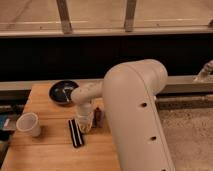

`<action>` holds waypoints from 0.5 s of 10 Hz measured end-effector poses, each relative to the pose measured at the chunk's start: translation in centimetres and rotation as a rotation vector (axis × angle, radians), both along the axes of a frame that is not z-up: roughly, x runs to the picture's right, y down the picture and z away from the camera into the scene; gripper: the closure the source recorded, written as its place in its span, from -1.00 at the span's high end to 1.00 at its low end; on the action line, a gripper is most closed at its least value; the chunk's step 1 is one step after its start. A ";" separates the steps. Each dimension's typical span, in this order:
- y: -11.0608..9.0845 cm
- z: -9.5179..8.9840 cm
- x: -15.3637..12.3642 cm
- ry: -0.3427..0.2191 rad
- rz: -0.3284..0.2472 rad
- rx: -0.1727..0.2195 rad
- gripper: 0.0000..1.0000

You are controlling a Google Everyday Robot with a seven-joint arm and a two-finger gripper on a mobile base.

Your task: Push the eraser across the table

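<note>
**Gripper Set Beside the Eraser on the Counter**

The gripper (85,125) hangs low over the wooden counter (42,155), at the end of the pale arm (135,115) that fills the right of the view. Whether the gripper is wide or narrow cannot be told from this angle. The eraser (76,133), a flat black bar with a pale stripe, lies near the middle of the counter. Its length runs roughly from 12 to 6 o'clock. The gripper stands on its 3 o'clock side, level with the upper half, and is either just beside it or touching it.

Hazards: a push applied off-centre would probably spin the bar instead of sliding it. A gripper held too high could ride over so thin a bar. A push toward 9 o'clock sends the eraser at the cup (28,124), which could tip.

Containers: the white cup, at 9 o'clock from the eraser, appears empty. The dark dish (63,92), at 11 o'clock, holds something pale, possibly a utensil.
</note>
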State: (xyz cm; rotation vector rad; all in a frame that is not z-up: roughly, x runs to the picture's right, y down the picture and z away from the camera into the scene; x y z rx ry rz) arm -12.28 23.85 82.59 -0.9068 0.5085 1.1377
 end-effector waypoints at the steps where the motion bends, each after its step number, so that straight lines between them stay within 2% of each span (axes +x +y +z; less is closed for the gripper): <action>1: 0.0 0.0 0.0 0.000 0.002 0.001 -1.00; 2: 0.0 -0.1 -0.1 -0.005 -0.003 0.005 -1.00; 5: 0.3 -1.6 -4.7 -0.087 -0.056 0.019 -1.00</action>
